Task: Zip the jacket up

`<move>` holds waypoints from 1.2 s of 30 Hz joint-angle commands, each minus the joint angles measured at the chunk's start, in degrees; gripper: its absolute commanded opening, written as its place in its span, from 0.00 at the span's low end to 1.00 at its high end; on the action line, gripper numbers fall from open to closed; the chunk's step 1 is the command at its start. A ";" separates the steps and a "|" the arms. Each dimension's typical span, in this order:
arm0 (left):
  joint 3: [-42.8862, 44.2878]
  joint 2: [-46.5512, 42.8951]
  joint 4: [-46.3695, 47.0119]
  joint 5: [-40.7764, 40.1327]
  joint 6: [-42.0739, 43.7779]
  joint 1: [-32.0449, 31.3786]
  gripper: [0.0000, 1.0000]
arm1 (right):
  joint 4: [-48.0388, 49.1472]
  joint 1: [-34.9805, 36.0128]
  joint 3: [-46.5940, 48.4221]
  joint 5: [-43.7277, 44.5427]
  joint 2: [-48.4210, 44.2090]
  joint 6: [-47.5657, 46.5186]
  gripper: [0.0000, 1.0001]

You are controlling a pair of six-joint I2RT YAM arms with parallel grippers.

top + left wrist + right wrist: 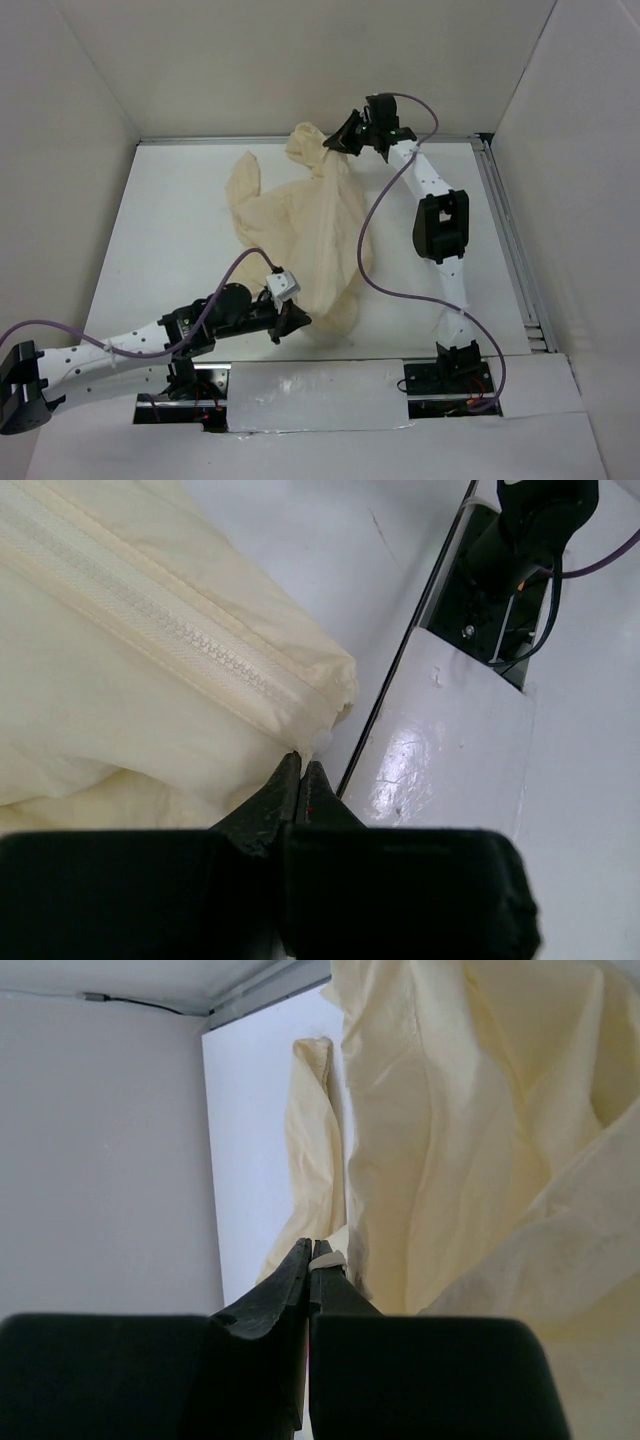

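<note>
Top external: jacket sits mid-bench, pale cream and wrinkly. Its far end is lifted off the surface and its near end drapes down toward the arm bases. One sleeve is spread flat on the jacket's left side.

Right tool is at the jacket's far top edge, jaws pressed together on a bunch of fabric held above the bench. Right wrist view: black tips are closed with a small whitish tab showing between them. Jacket folds hang just right of them and fill that side of the view. Cannot tell whether the tab is a zipper pull.

Left tool is at the jacket's near bottom corner. Left wrist view: jaws narrow, tips meeting right at the hem corner where the zipper ends. The thin fabric looks pinched there. Zipper teeth run diagonally up-left from that corner and look closed along the visible stretch.

Around it: purple cable from the right arm loops down across the jacket's right edge and overlaps it in this view. The left arm's cable arcs just left of the jacket's near end. White plate lies on the near side of the jacket, between the two arm bases. Right arm base is beyond that plate in the left wrist view. Metal rail runs well to the jacket's right. Plain walls box in the bench behind and on both sides.
</note>
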 commanded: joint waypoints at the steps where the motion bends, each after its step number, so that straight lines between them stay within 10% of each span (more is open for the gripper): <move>1: -2.18 -1.79 -2.07 17.51 -6.22 -2.61 0.00 | 10.30 -2.58 7.58 9.96 2.24 -3.40 0.00; 6: -1.92 0.92 -2.25 13.65 -8.42 -2.69 0.00 | 11.46 -1.96 4.42 -0.93 1.10 -7.87 0.00; 8: -0.43 1.72 -2.69 9.79 -10.25 -2.61 0.12 | 10.41 -1.44 -0.56 -5.32 -1.00 -11.29 0.26; 12: 3.17 4.00 -7.32 2.05 -12.55 -2.43 0.99 | 3.65 -0.21 -11.82 -8.60 -11.08 -20.70 0.68; 17: 10.89 7.33 -13.75 -6.65 -17.64 3.96 0.99 | 2.38 -0.73 -32.29 -3.34 -24.81 -28.98 0.77; 22: 19.86 16.03 -20.52 -3.85 -21.43 23.91 0.99 | 1.44 -4.06 -44.44 9.14 -35.64 -31.34 0.79; 30: 47.98 45.56 -24.93 -8.16 -9.23 40.71 0.99 | -9.72 -4.95 -33.75 17.77 -24.06 -34.86 0.79; 36: 55.29 56.64 -13.16 7.64 12.71 46.52 0.99 | -15.00 -5.21 -21.97 14.70 -13.41 -34.78 0.77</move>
